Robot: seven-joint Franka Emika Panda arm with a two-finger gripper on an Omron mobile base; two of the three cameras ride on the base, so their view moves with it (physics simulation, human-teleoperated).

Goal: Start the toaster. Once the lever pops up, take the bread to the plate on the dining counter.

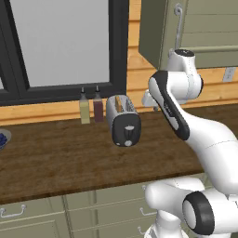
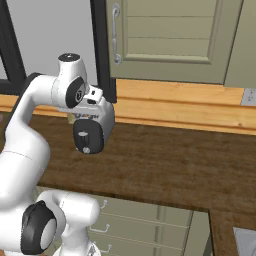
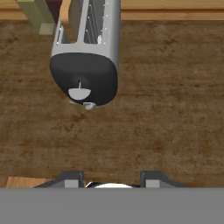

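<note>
While the gripper (image 3: 112, 181) hung with jaws apart and empty, the toaster (image 1: 123, 120) stood near the worktop's (image 1: 56, 158) back edge, bread (image 1: 119, 103) in its slot.

Worktop, bottles and cabinets by the window

Two slim bottles, one yellowish (image 1: 84, 109) and one dark red (image 1: 98, 107), stand side by side on the dark wood worktop (image 1: 56, 158) under the black-framed window (image 1: 60, 46). A bowl (image 1: 3, 139) sits at the left edge. Green drawers (image 1: 69, 216) run below, a wall cabinet (image 2: 165, 37) hangs above.
</note>
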